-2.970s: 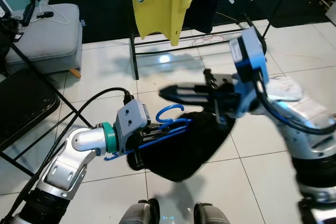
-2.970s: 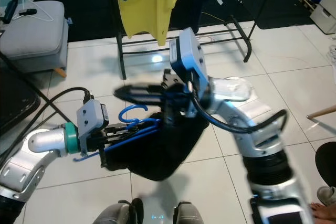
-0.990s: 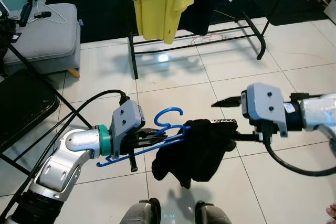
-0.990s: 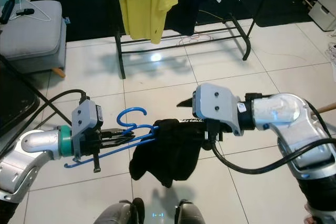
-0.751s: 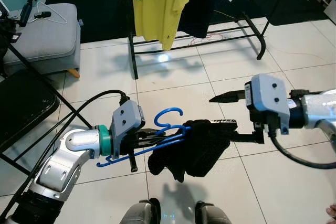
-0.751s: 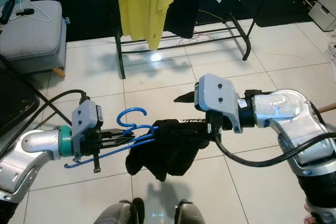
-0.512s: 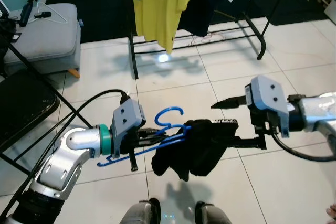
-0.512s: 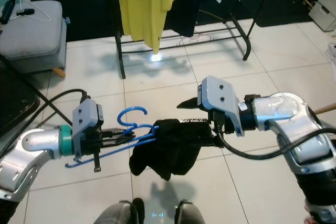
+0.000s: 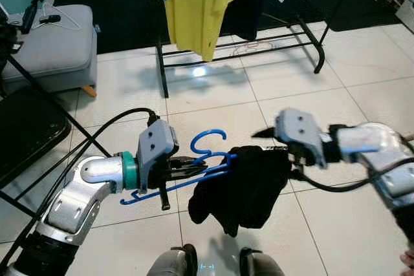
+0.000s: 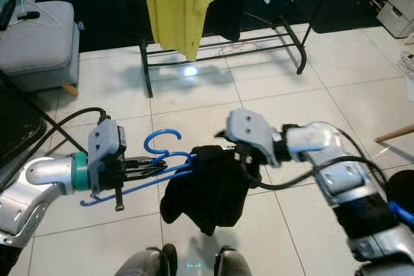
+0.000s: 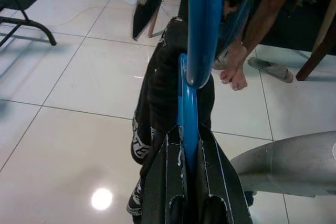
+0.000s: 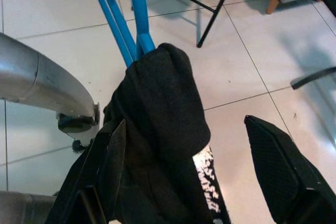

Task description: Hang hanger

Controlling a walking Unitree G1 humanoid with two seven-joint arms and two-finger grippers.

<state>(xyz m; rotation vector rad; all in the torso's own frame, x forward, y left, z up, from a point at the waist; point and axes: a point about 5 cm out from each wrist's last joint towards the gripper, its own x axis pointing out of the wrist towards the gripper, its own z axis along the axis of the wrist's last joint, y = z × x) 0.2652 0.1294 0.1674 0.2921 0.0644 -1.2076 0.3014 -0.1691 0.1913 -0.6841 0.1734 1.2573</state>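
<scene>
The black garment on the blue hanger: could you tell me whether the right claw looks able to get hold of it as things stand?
Probably yes: the right claw is open right at the black garment, one finger apart from the cloth, nothing between them.

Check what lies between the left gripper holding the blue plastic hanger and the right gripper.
In the left eye view, the black garment draped on the blue plastic hanger hangs between the left gripper and the right gripper.

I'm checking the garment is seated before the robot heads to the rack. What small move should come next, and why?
Probably close the right gripper on the black garment and tug it further along the blue hanger. Its jaws stand open around the cloth, which is bunched on one end, while the left gripper clamps the hanger.
</scene>
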